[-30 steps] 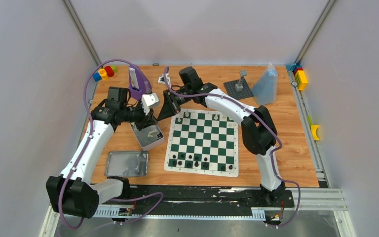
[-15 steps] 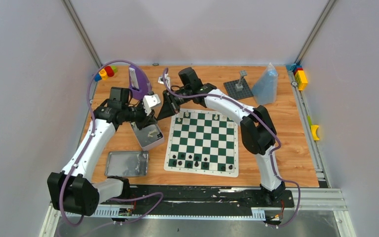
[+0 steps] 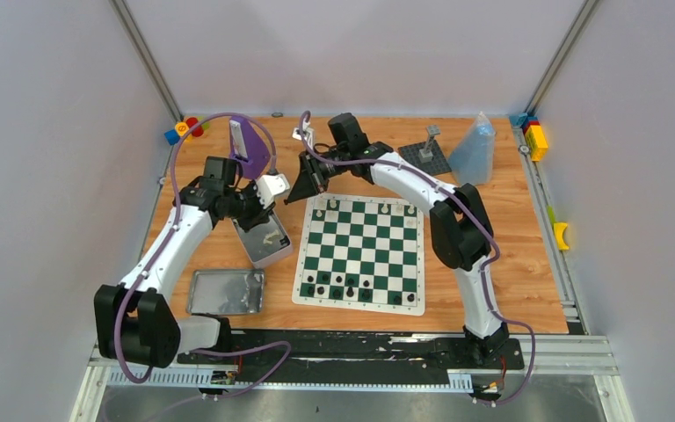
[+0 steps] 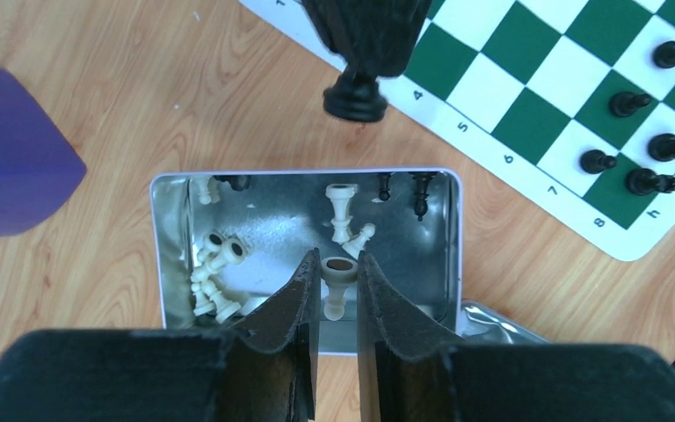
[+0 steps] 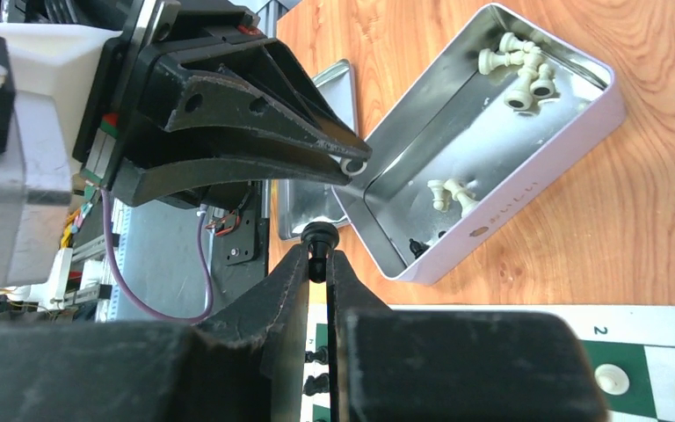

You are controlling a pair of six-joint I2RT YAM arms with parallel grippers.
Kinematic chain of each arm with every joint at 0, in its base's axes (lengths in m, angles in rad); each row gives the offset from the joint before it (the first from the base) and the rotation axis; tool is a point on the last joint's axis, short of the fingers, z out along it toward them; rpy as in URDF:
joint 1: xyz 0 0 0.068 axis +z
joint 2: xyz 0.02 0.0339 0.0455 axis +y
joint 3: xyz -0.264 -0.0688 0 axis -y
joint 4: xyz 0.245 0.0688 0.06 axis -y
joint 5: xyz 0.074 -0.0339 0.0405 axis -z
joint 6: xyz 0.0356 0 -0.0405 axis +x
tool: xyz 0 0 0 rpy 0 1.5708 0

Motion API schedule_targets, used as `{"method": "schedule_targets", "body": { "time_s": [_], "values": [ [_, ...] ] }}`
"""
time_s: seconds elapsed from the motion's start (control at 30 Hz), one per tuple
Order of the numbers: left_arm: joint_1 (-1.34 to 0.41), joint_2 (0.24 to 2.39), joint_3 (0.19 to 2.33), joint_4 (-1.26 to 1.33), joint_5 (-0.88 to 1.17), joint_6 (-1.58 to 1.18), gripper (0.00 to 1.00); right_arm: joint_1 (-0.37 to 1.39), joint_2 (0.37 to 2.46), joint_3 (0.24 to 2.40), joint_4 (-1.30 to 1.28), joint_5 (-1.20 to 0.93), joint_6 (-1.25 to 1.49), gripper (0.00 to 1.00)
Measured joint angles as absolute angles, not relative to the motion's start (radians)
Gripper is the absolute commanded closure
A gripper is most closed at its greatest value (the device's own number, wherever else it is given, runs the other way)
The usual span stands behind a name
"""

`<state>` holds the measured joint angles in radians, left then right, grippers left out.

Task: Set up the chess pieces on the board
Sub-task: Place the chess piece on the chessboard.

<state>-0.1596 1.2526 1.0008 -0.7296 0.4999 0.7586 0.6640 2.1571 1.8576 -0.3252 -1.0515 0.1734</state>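
The green and white board (image 3: pixel 358 255) has black chess pieces (image 3: pixel 359 287) along its near rows and a few white ones (image 3: pixel 385 209) at its far edge. An open tin (image 4: pixel 303 237) left of it holds several loose white pieces (image 4: pixel 215 272) and a few black ones. Above the tin, my left gripper (image 4: pixel 337 274) is shut on a white piece (image 4: pixel 339 283), base towards the camera. My right gripper (image 5: pixel 318 257) is shut on a black piece (image 5: pixel 320 239). It hangs over the wood by the board's far left corner, close to the left gripper (image 3: pixel 260 209).
The tin's lid (image 3: pixel 226 291) lies near the front left. A purple block (image 3: pixel 248 151) and coloured toy blocks (image 3: pixel 185 130) stand at the back left. A grey baseplate with a post (image 3: pixel 425 156) and a clear bag (image 3: pixel 473 151) are at the back right.
My right gripper has shut on the black piece and moved a little towards the back. The left arm shifted slightly, still holding the white piece.
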Motion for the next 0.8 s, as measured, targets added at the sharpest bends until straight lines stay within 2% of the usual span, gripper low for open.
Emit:
{"method": "schedule_targets", "body": {
  "time_s": [0.17,0.33,0.57,0.8],
  "values": [
    [-0.151,1.273,0.986,-0.705,0.458,0.773,0.84,0.636,2.150,1.832,-0.332,-1.037,0.159,1.00],
    [-0.130,1.297,0.948,-0.669,0.430,0.773,0.76,0.574,2.071,1.666,-0.362,-0.991,0.097,1.00],
    [-0.123,1.347,0.928,-0.604,0.380,0.720,0.68,0.503,1.818,1.422,-0.491,-0.831,-0.109,1.00],
    [-0.121,1.409,0.928,-0.561,0.323,0.640,0.59,0.534,1.616,1.312,-0.663,-0.654,-0.303,1.00]
  ]
}}
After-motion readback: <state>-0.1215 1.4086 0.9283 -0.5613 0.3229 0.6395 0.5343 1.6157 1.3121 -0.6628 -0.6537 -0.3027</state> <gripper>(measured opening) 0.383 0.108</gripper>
